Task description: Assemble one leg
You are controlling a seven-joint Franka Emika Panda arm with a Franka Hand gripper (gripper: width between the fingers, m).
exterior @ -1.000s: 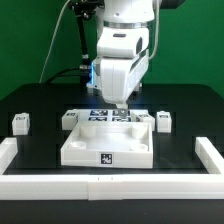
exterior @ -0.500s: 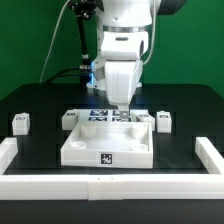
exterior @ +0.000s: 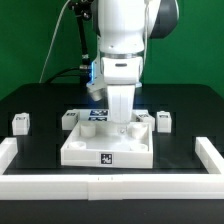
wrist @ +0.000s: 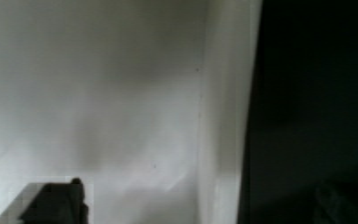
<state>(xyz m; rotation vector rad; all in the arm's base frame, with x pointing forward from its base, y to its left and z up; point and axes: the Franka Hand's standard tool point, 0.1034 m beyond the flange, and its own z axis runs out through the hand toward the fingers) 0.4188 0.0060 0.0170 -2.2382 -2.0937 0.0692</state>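
Front of frame: a raised white border rail (exterior: 110, 186) edges the black bench (exterior: 40, 100). Just above it, dead centre, sits the large white square tray-like part (exterior: 85, 150), black-and-white tag on its front wall. The tool (exterior: 122, 127) hangs low over the tray's rear half, tips close to its floor. Spread or pressed together? Spread. Small white upright tagged blocks stand apart from the tool: one leg (exterior: 19, 122) far left, a second leg (exterior: 67, 119) just beside the tray's upper-left corner, a third leg (exterior: 163, 121) right of centre. Behind the tray lies the flat white marker board (exterior: 97, 113).
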